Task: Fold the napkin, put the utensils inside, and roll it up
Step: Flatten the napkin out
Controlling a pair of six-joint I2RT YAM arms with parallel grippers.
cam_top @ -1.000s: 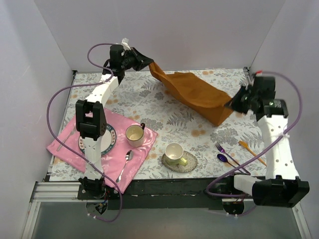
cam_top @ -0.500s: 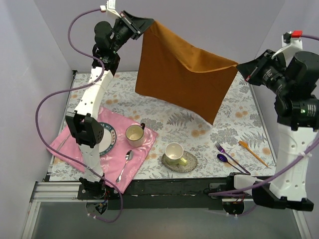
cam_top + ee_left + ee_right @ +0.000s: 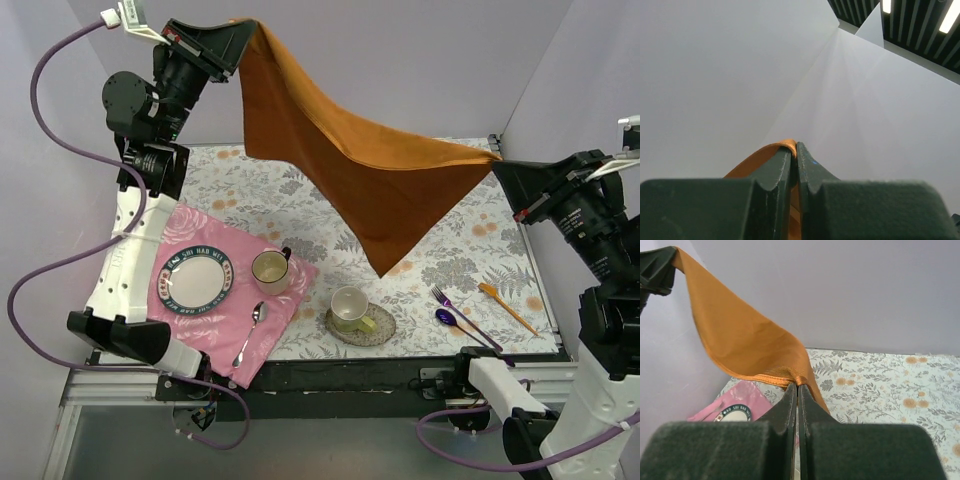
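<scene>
Now that both arms have lifted high off the desk (image 3: 240, 200), the left gripper (image 3: 236, 32) pinches a corner of the napkin (image 3: 370, 185) above the far-left corner, the cloth hanging airborne, and the right gripper (image 3: 498, 168) pinches another by the right edge; laying it flat seems next.

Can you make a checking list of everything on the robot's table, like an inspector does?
Surface: table covered with a flowery cloth.
Job's things: napkin hangs in the air, stretched between both arms; fork, spoon and knife lie on the table, near right.
Clutter: pink cloth with a plate, a cup and a silver spoon on it; second cup on a saucer.
End effectors: left end effector and right end effector each shut on the napkin.
Cables: purple cables loop beside both arms.
Surroundings: white walls on three sides.
</scene>
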